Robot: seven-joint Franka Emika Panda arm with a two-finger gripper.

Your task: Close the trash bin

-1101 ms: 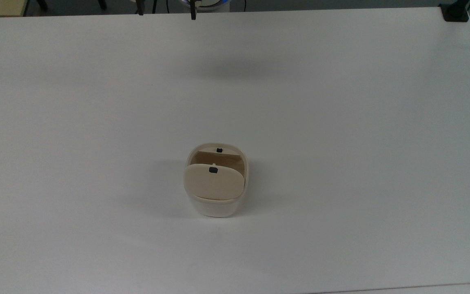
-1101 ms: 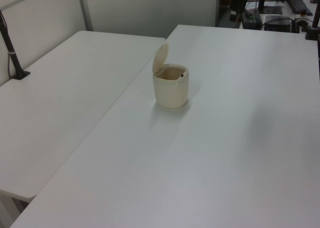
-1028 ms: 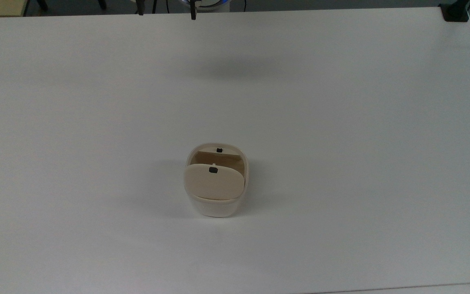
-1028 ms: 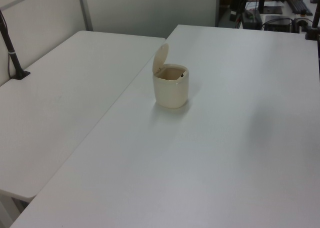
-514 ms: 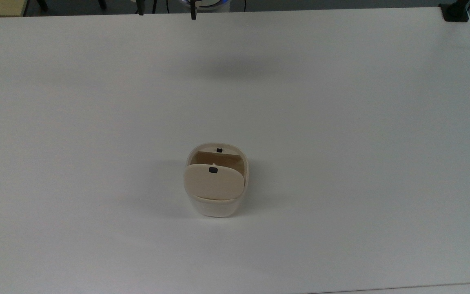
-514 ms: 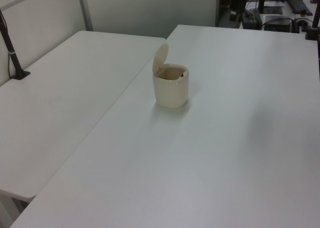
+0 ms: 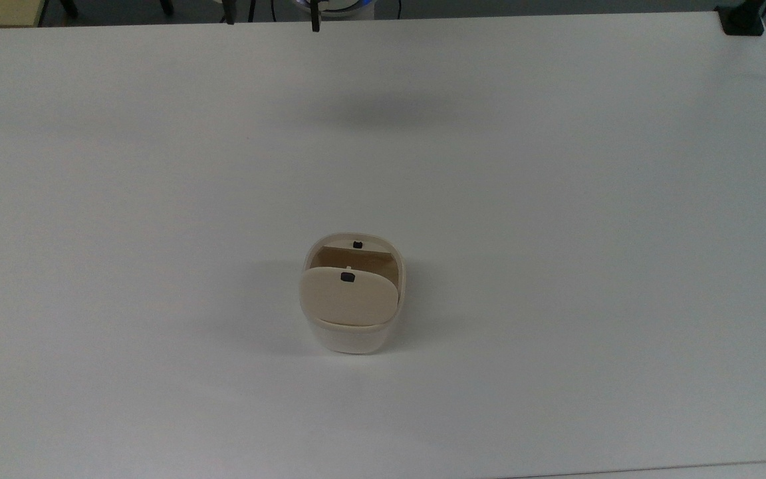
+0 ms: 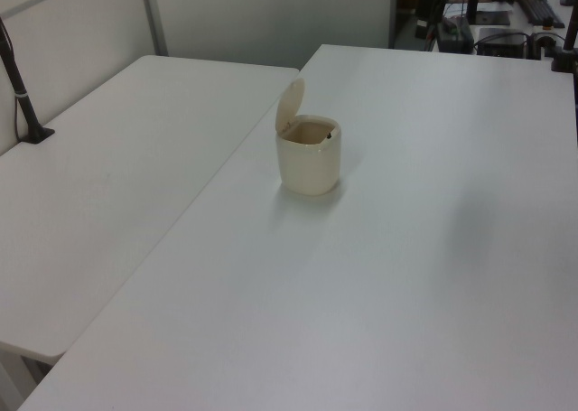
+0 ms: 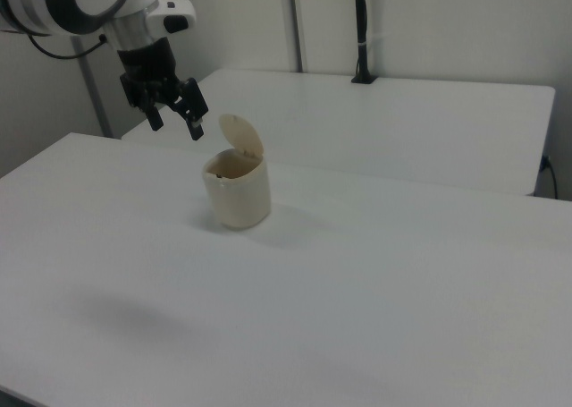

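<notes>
The trash bin (image 7: 351, 338) stands on the white table (image 7: 556, 199), a small cream tub whose beige lid (image 7: 348, 297) is swung up and open; a black button shows on the lid. In the left view the trash bin (image 8: 310, 164) has its lid (image 8: 291, 102) upright at the back-left rim. In the right view the trash bin (image 9: 238, 194) shows its raised lid (image 9: 243, 137). My gripper (image 9: 177, 128) hangs in the air above the table, to the right view's left of the lid and apart from it. It is open with nothing between its fingers.
A second white table (image 8: 108, 158) adjoins on the left view's left, with a black clamped pole (image 8: 20, 86) on it. A black clamp (image 7: 742, 20) sits at the top view's far right corner. Desks with equipment (image 8: 488, 18) stand beyond the table.
</notes>
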